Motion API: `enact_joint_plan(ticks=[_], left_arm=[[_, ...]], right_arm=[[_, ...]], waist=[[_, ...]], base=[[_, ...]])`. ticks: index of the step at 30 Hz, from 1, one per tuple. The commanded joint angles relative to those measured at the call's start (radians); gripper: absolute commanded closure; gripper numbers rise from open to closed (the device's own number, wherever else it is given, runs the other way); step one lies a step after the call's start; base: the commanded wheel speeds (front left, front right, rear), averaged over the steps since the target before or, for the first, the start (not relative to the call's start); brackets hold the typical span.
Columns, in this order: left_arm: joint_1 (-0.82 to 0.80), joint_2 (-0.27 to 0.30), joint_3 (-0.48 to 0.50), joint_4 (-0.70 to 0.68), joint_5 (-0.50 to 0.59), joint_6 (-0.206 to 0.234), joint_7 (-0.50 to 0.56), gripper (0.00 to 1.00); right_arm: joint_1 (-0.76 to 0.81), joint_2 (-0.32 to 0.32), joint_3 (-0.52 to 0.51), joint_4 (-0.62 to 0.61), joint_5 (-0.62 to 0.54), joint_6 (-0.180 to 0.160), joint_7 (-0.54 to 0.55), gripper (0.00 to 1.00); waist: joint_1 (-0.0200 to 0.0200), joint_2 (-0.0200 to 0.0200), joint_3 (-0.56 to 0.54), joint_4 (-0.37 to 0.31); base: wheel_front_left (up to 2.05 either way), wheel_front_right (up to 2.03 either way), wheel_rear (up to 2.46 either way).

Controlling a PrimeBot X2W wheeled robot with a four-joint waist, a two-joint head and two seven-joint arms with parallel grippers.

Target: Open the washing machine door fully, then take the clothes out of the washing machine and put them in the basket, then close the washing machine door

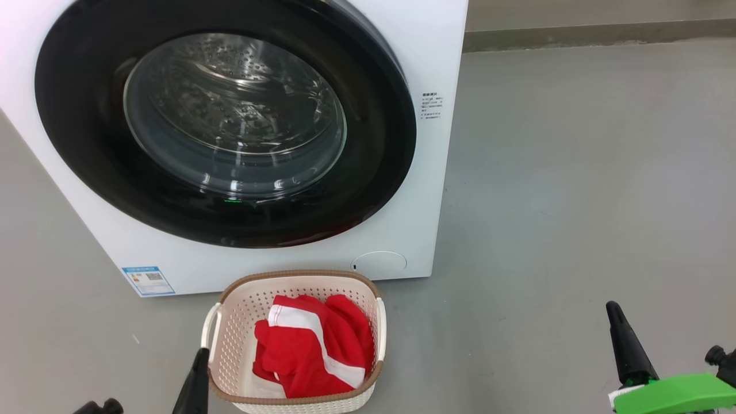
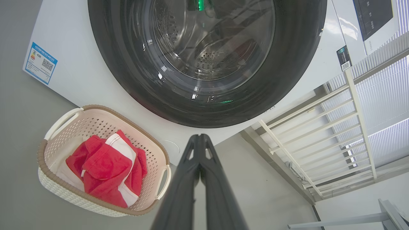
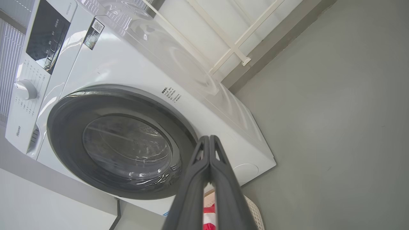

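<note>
The white washing machine (image 1: 414, 46) fills the upper left of the head view. Its round black-rimmed door (image 1: 368, 172) lies flat against the front, and bare steel drum shows through the glass. On the floor just in front stands the cream basket (image 1: 230, 328) with the red, white-striped clothes (image 1: 310, 351) inside. My left gripper (image 1: 200, 355) is shut and empty beside the basket's left handle. My right gripper (image 1: 613, 309) is shut and empty over the floor at the lower right. In the left wrist view, the basket (image 2: 51, 188), clothes (image 2: 105, 166) and door (image 2: 297, 64) lie ahead of my shut gripper (image 2: 198, 136).
Grey floor (image 1: 575, 172) spreads to the right of the machine up to a wall skirting at the back. A white railing (image 2: 319, 134) stands beside the machine's far side. A blue label (image 1: 148, 280) marks the machine's lower left corner.
</note>
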Motion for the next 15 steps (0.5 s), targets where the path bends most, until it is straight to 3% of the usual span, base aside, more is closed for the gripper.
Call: enact_joint_plan(ticks=[1, 15], left_arm=[[-0.051, 0.017, 0.026, -0.017, -0.026, -0.011, 0.004, 1.0], [-0.079, 0.018, 0.051, 0.007, -0.204, -0.034, 0.047, 1.0]], right_arm=[[-0.053, -0.019, 0.01, -0.021, 0.024, -0.002, 0.004, 1.0], [-0.091, -0.023, 0.007, 0.005, 0.198, -0.002, 0.048, 1.0]], waist=[[-0.0001, 0.0, 0.0, 0.0], [-0.0001, 0.0, 0.007, -0.001]], base=[[0.0, 0.0, 0.0], [0.0, 0.0, 0.0]])
